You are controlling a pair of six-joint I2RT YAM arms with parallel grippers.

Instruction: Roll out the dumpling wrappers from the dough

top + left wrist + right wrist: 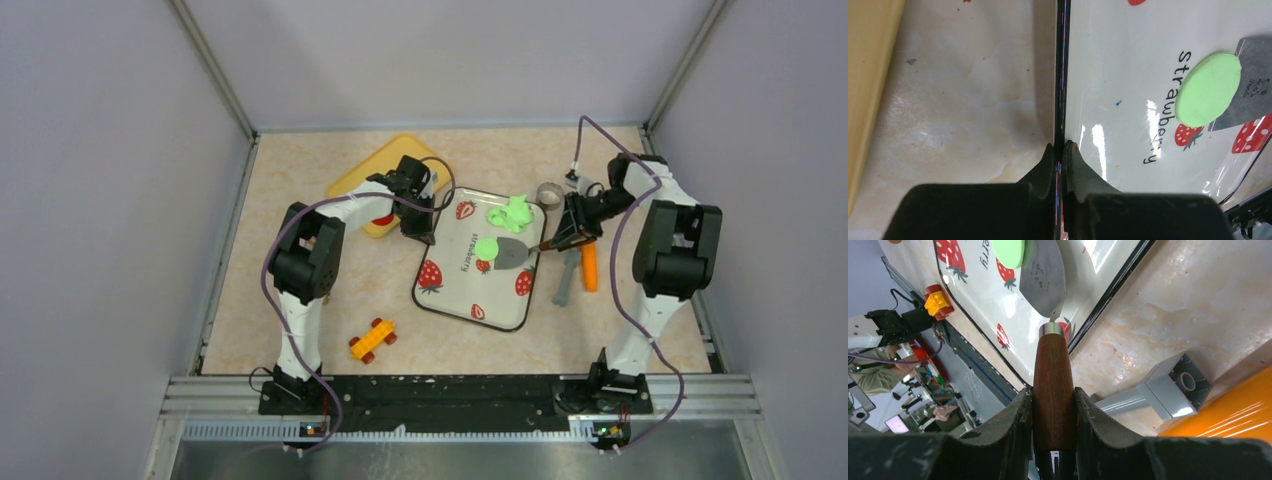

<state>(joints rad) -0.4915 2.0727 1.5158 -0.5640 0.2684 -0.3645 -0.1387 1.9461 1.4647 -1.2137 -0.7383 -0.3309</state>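
Observation:
The ragged bright green dough lies at the far end of the strawberry-print tray. A round flat green dumpling wrapper lies on the tray with its right edge on the metal blade of a spatula. My right gripper is shut on the spatula's wooden handle, and the blade reaches under the wrapper. My left gripper is shut on the tray's left rim. In the left wrist view the wrapper overlaps the blade.
A yellow board with a small red disc lies behind the left arm. A metal ring, a grey tool and an orange roller lie right of the tray. A toy car sits near the front.

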